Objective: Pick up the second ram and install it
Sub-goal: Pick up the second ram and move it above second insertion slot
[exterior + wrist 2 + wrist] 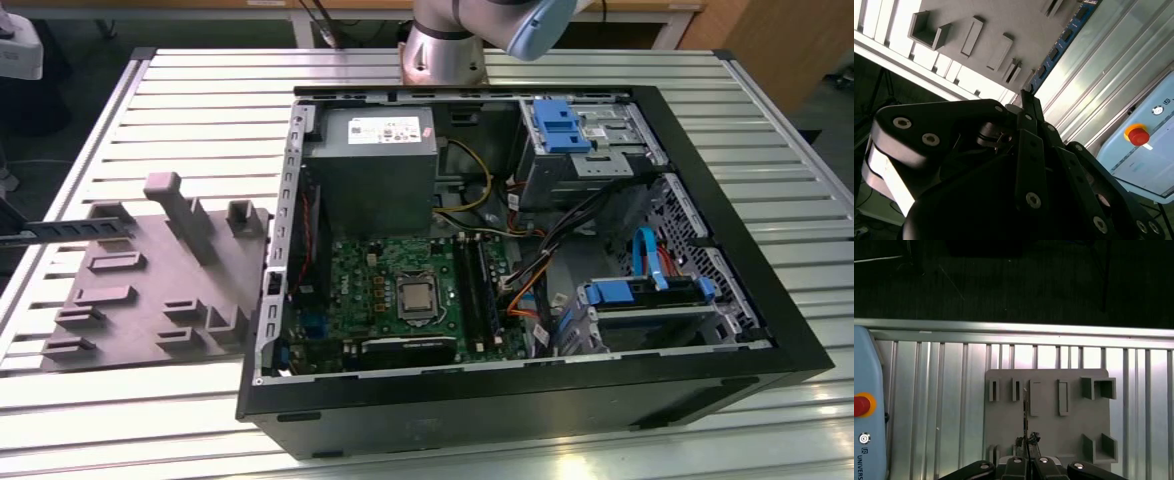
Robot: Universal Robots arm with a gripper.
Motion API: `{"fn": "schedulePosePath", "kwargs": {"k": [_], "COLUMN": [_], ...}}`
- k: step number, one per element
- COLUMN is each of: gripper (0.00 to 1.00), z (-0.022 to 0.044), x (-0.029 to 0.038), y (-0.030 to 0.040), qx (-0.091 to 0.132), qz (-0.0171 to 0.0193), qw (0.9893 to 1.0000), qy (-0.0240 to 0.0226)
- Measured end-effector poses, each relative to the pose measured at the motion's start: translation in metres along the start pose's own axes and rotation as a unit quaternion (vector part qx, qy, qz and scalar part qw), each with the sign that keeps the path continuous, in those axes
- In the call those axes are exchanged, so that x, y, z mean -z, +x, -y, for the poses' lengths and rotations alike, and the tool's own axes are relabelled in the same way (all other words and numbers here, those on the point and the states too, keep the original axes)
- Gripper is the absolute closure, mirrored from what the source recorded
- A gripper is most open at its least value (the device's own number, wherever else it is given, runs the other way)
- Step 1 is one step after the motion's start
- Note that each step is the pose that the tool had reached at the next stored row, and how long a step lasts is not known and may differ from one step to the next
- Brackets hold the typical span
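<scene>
Gripper [1026, 97]: jaws clenched on the second ram [1064, 42]. In the second wrist view the fingertips meet on one end of the board, and the rest of it juts out past them, showing a blue edge and a row of dark chips. In the first wrist view the gripper [1027, 441] holds the second ram [1026, 410] edge-on. It appears there as a thin dark line in front of the grey tray [1054, 435], just beside one of the tray's narrow slots. Whether the board touches the tray cannot be told.

Position of the second ram [74, 230] in the exterior view: at that view's far left, lying level across the picture. Its free end reaches the far left corner of the grey tray [134, 290]. It is well apart from the computer case [534, 400], which lies open on its side at the exterior view's right.

Inside the case: green motherboard [387, 270] with the processor [416, 296] near its middle. The long black memory slots [474, 290] run just beside the processor, on the exterior view's right. The grey power supply [370, 165] sits beyond the board. Whether any slot is filled cannot be told.

Surroundings: tray and case both rest on a ribbed metal table [200, 90], with the arm's base [447, 45] behind the case. A pale blue control pendant [864, 415] with a red button [861, 405] lies on the table beside the tray
</scene>
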State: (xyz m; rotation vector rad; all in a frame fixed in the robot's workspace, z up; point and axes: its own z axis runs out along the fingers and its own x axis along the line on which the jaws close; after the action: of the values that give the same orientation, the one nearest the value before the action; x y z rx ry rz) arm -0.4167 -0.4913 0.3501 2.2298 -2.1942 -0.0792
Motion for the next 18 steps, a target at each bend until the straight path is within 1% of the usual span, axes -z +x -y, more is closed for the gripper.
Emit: {"fn": "schedulePosePath", "kwargs": {"k": [18], "gripper": [0.88], "z": [-0.0004], "x": [0.0091], "y": [-0.0002], "qx": [0.000], "qz": [0.0000], "qw": [1.0000], "qy": [0.0000]}}
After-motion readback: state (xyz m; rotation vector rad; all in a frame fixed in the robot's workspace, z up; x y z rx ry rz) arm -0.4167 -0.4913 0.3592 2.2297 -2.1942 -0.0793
